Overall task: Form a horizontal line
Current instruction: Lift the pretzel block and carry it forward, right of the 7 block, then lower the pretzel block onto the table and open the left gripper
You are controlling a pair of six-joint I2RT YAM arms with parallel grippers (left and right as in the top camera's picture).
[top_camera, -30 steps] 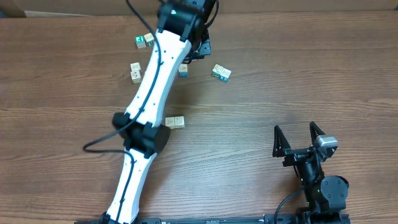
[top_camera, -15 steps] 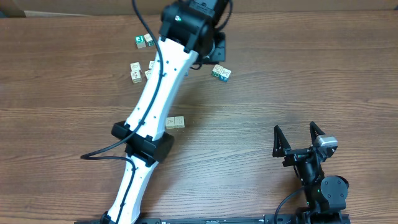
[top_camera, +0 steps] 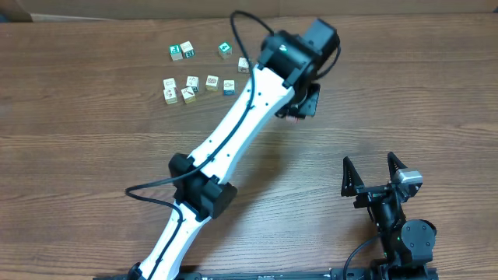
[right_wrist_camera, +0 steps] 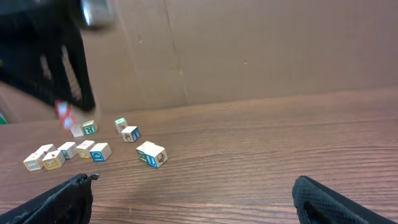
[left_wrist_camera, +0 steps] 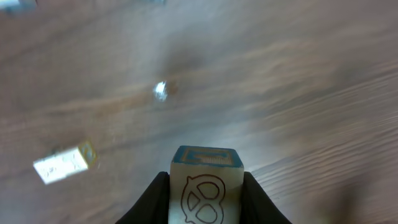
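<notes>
On the brown wood-grain table (top_camera: 405,93), seen from overhead, a short, slightly uneven row of small pale wooden cubes with printed faces (top_camera: 212,82) is laid at the far left, with loose green-faced cubes (top_camera: 224,50) scattered beyond it. The left gripper (top_camera: 299,109) is poised well to the right of that row, and the right gripper (top_camera: 369,167) is spread wide by the near edge. In the left wrist view, a pale wooden cube with a blue top (left_wrist_camera: 206,186) is clamped between the black fingers (left_wrist_camera: 149,202). In the right wrist view, the row (right_wrist_camera: 85,149) is seen at far left, apart from a joined pair of cubes (right_wrist_camera: 151,155).
</notes>
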